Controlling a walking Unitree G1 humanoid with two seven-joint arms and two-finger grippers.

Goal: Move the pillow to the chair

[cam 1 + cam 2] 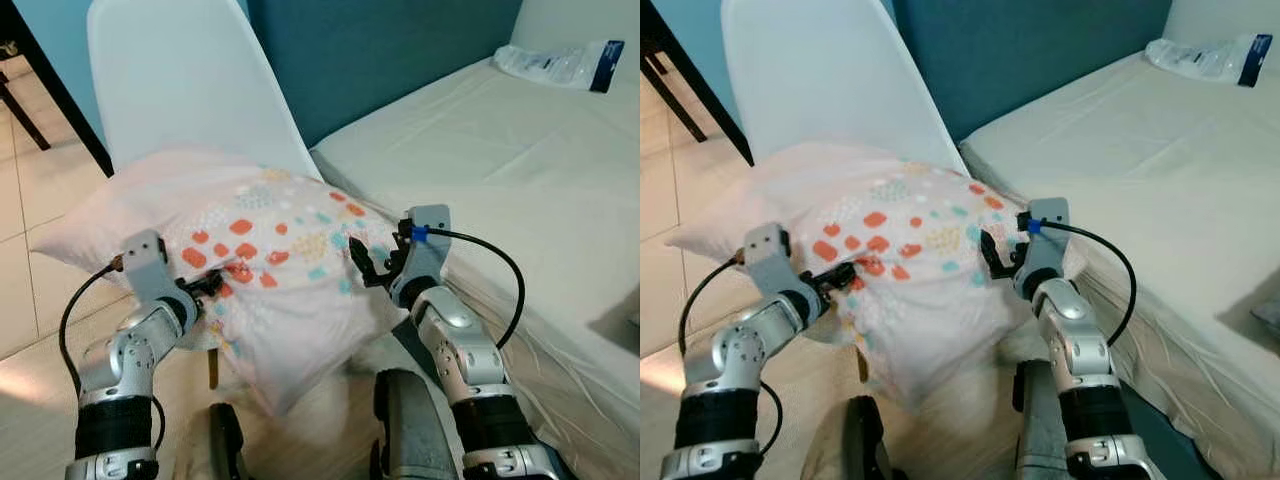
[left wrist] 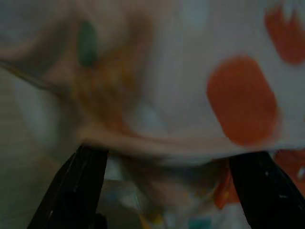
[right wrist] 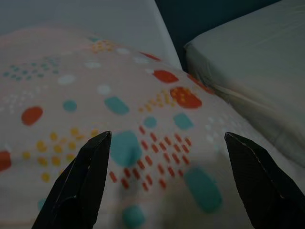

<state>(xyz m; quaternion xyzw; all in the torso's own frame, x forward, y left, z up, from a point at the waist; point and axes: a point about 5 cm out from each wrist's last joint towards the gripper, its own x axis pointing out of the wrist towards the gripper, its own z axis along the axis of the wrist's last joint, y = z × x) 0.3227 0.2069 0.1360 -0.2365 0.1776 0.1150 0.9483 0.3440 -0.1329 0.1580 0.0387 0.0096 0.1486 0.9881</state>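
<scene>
The pillow (image 1: 250, 260), pale pink with orange, teal and yellow dots, lies on the seat of the white chair (image 1: 185, 75), its near part sagging over the seat's front edge toward the robot. The left gripper (image 1: 205, 287) is at the pillow's left lower side; in the left wrist view its fingers (image 2: 78, 183) are spread with a fold of fabric lying across them, though whether they pinch it I cannot tell. The right gripper (image 1: 375, 262) sits at the pillow's right edge, its fingers (image 3: 81, 183) wide apart with the dotted cover between them, not clamped. Just right of the chair is a bed (image 1: 500, 170) with a cream sheet, against a dark teal wall (image 1: 380, 50). A clear plastic package (image 1: 560, 65) lies at the bed's far end. Pale floor tiles (image 1: 30, 200) lie left of the chair.
</scene>
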